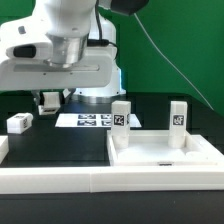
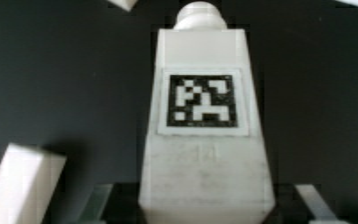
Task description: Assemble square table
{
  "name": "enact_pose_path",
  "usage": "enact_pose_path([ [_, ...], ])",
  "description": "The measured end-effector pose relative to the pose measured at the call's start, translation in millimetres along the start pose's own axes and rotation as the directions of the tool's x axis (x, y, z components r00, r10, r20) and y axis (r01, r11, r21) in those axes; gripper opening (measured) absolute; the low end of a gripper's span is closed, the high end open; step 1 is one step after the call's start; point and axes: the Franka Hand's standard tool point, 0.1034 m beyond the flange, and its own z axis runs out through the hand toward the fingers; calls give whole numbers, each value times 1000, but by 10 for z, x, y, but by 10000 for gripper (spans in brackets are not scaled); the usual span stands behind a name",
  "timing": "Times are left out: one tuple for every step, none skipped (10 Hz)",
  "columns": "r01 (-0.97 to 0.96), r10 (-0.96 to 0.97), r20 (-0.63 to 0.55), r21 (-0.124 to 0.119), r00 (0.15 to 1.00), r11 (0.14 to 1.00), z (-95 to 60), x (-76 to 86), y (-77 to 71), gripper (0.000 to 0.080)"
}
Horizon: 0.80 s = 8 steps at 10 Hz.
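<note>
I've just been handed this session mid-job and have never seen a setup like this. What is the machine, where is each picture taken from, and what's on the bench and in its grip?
The big white machine is a single robot arm. Its end effector is a two-finger clamp, sitting low over the black table. One picture comes from a camera standing off the arm. The other comes from a camera on the wrist, looking along the fingers.

On the table are the square table top, with one upright leg and a second upright leg at its far corners, a loose white block, the flat marker board, and a white rail along the front.

The wrist view shows a tagged white leg between the fingers, apparently gripped.
</note>
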Motion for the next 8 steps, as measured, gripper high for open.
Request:
enact_pose_path([
  [14, -16, -93, -17, 996, 1000, -90, 94, 6, 290],
  [22, -27, -165, -31, 986, 999, -119, 126, -6, 290],
  [22, -30, -244, -37, 969, 999, -115, 136, 21, 290],
  [17, -29, -299, -44, 954, 999, -103, 126, 47, 290],
  [14, -31, -334, -52, 942, 999, -103, 131, 63, 290],
  [2, -22, -382, -53, 924, 999, -192, 173, 74, 290],
  [-3, -20, -431, -51, 902, 999, -268, 235, 63, 290],
  [7, -49, -483, -89, 874, 996, -377, 352, 20, 290],
])
